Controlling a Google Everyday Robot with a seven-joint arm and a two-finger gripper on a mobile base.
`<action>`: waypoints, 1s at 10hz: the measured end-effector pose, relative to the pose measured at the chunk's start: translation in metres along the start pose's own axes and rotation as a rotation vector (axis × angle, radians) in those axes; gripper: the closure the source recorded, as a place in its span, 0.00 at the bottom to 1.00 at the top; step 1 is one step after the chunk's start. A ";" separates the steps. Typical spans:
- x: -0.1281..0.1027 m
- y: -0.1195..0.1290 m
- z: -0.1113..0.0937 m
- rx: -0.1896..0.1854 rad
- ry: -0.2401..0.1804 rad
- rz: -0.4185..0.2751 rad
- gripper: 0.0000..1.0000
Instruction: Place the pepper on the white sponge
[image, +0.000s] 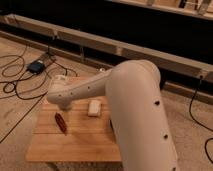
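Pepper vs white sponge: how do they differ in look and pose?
Colour: the pepper is dark red, the white sponge cream-white. Shape: the pepper is slender and tapered, the white sponge a rounded block. Place: the pepper lies front left on the wooden table, the white sponge further back and right, apart from it. Shared: both lie on the table. The gripper is above, just behind the pepper.

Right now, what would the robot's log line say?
pepper: on table, left of white sponge | white sponge: bare | claw: over table, near pepper | task: not done
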 end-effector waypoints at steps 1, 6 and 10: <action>-0.010 0.004 0.007 -0.010 0.000 -0.015 0.20; -0.038 0.034 0.036 -0.072 0.000 -0.067 0.20; -0.045 0.038 0.042 -0.079 0.003 -0.091 0.34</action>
